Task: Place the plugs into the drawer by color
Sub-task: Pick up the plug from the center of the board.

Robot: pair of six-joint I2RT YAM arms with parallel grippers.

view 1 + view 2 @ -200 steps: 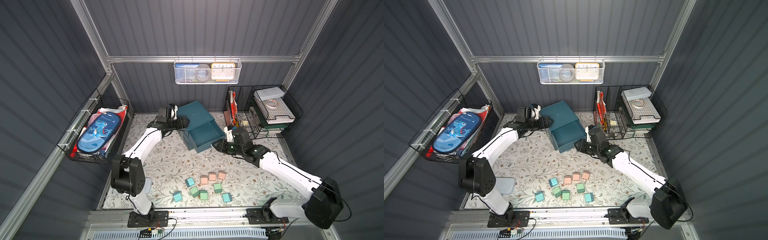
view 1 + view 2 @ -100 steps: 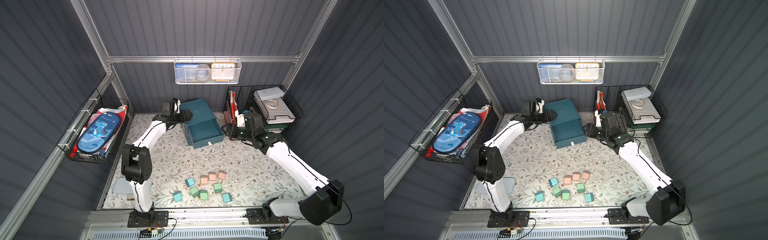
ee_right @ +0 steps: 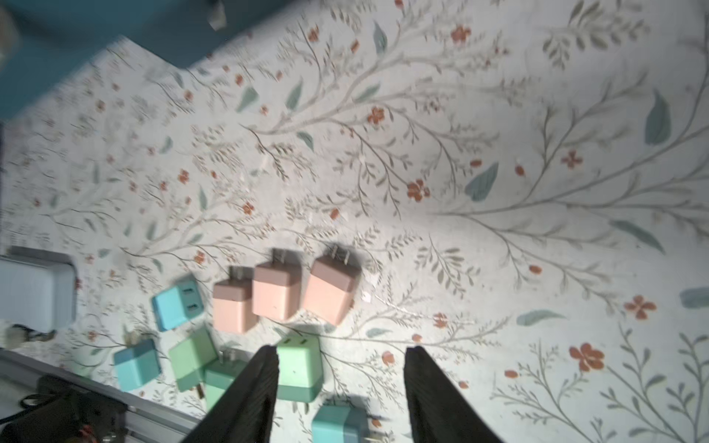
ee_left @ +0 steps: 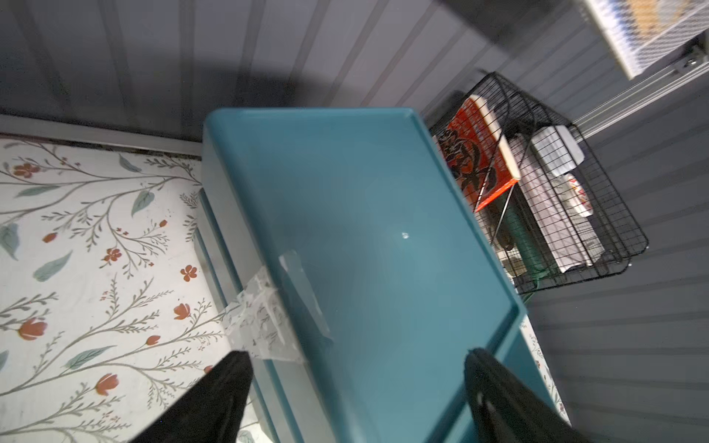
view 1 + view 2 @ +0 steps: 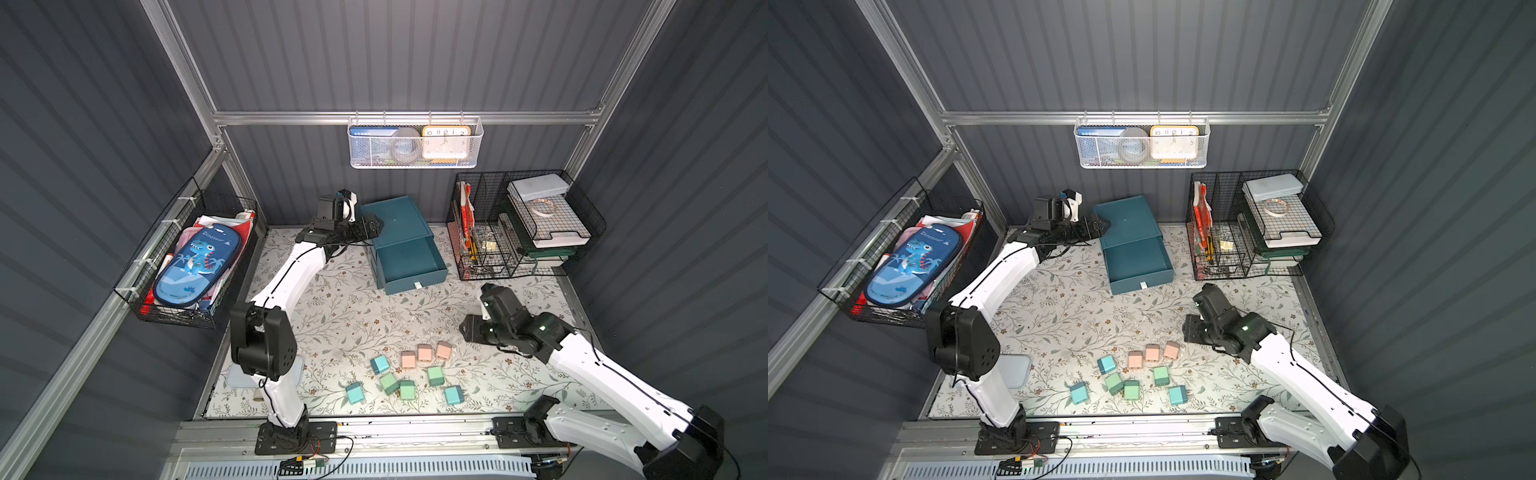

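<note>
Right pincer (image 3: 341, 351): part open, empty, arm reaching low over nine plugs (image 5: 407, 360) clustered on the surface (image 5: 353, 307). Left pincer (image 4: 356, 353): spread wide, arm outstretched at drawer cabinet (image 5: 395, 220) top; one drawer (image 5: 409, 259) pulled out, empty.

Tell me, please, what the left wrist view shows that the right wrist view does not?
Only the left wrist view: the drawer cabinet seen from above its flat top, clear tape at its edge, and the black wire rack. Only the right wrist view: all nine plugs, three pink, three blue, three green. Both: the floral mat and part of the teal cabinet.
</note>
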